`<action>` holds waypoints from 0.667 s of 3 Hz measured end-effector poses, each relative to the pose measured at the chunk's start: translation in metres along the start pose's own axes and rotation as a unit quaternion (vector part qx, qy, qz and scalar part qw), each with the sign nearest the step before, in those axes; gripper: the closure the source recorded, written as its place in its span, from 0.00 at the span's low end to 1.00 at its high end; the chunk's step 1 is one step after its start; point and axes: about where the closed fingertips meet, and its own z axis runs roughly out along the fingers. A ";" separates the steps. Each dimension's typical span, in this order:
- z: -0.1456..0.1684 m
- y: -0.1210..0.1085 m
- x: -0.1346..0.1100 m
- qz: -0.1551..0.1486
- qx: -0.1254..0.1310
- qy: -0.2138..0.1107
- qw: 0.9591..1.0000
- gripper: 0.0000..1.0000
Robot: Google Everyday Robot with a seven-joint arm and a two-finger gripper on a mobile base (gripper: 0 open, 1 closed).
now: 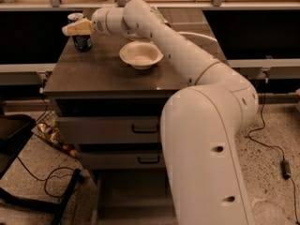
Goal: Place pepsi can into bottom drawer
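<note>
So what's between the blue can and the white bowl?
Only bare tabletop, in the camera view. The end effector is at the top of the pepsi can, left of the bowl.

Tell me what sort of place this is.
Probably a robot test lab styled as a kitchenette: a grey three-drawer cabinet with dark countertop, loose black cables on the speckled floor, and the robot's tool at a dark blue drink can on the counter's far corner.

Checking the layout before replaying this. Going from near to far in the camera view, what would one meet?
bottom drawer → middle drawer → top drawer → white bowl → pepsi can, with the claw at its upper part.
</note>
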 end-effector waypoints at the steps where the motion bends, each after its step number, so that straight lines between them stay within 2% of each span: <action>1: 0.014 0.002 0.006 0.011 -0.010 -0.016 1.000 0.00; 2: 0.021 0.005 0.008 0.018 -0.014 -0.035 0.999 0.15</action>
